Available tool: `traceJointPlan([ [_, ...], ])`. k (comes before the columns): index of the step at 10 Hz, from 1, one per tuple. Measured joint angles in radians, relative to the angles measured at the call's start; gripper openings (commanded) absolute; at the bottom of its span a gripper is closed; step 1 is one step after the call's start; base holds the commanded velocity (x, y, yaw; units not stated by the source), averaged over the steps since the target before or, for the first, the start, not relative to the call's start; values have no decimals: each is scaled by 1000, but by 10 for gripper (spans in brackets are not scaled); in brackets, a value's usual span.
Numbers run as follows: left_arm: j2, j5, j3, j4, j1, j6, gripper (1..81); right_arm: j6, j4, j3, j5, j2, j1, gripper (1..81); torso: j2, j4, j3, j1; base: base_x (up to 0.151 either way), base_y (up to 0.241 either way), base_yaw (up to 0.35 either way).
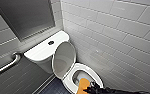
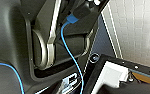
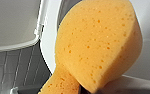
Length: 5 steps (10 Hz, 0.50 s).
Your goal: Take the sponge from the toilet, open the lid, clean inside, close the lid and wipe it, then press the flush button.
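Standing in the corner of a small room, the toilet has white tile walls on its right side and behind it. The floor beside it is dark. A big dark panel hangs on the back wall above the tank. A shiny metal grab bar is on the wall to the left, close to the toilet.

The lid is up and leans back at the tank. The white seat ring lies flat on the bowl. The flush button sits in the middle of the tank top, with nothing on it.

The sponge is at the near edge of the open bowl, over the seat ring. The right pincer is clamped on it, and its dark arm comes in from the low right. In the right wrist view the sponge is squeezed thin at one end.

The left wrist view shows a blue cable on dark robot parts. I cannot tell if the left pincer is apart or together.
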Motion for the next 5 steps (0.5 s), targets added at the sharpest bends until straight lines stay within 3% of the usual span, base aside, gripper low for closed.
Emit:
traceJointPlan([
  [5, 0, 0, 0, 0, -10, 0, 811, 0, -1, 188, 31, -241, -71, 10, 0, 0, 0, 0, 0, 0, 0],
])
